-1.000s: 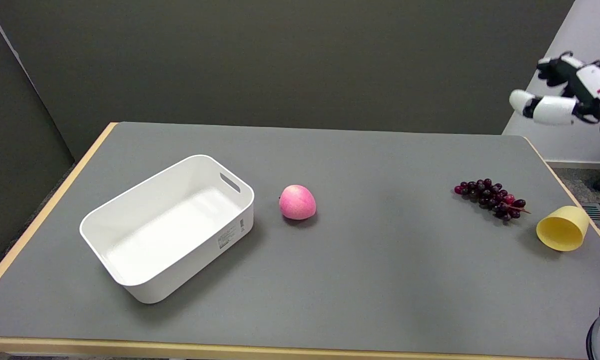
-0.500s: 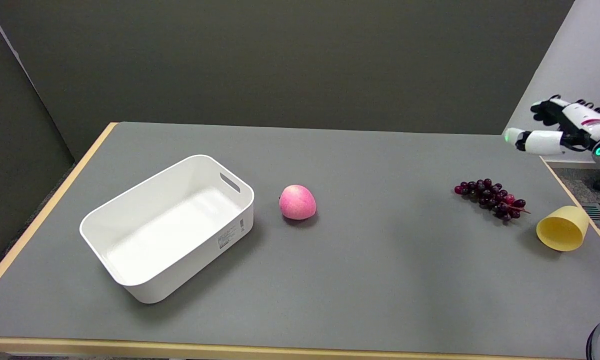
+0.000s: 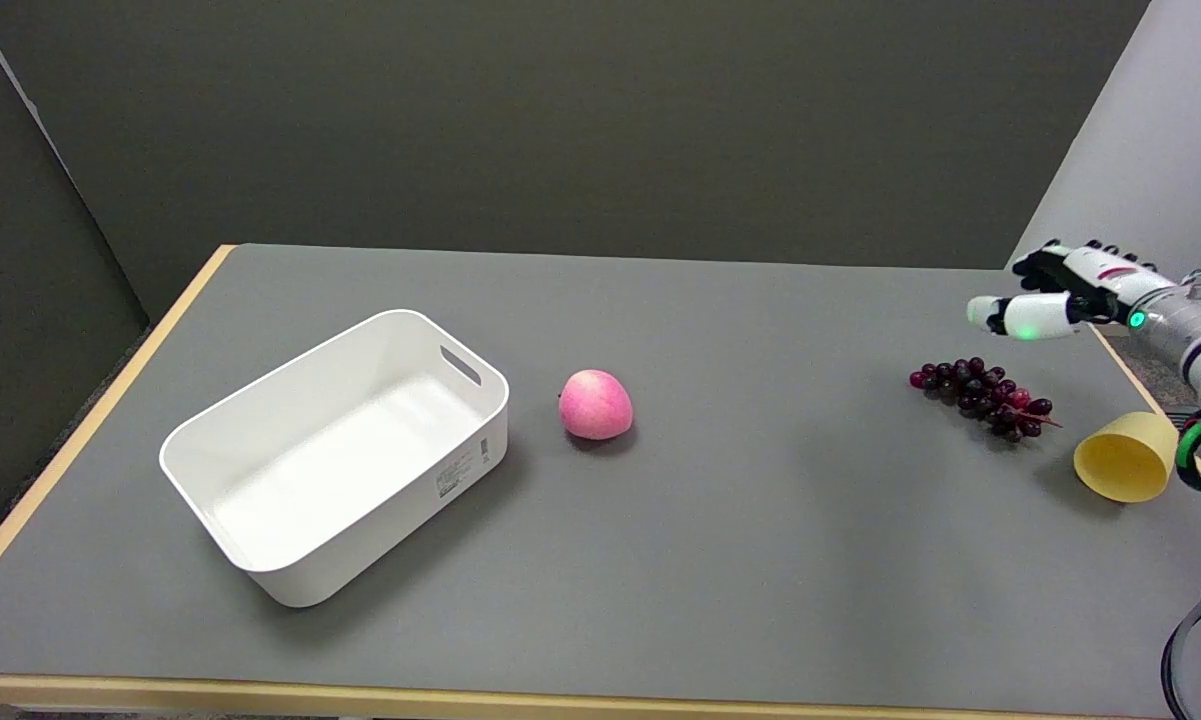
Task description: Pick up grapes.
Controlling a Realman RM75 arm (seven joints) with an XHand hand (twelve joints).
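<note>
My right hand [image 3: 1060,290] hangs in the air above the far right part of the grey table [image 3: 760,560], released, fingers stretched out and apart, holding nothing. The bunch of dark red grapes [image 3: 982,397] lies flat on the table nearer the camera than my hand, untouched. Just to its right a yellow cup [image 3: 1125,457] lies tipped on its side near the table's edge. Well apart to the left sit a pink apple [image 3: 595,404] and, beside it, a white plastic bin [image 3: 335,455].
</note>
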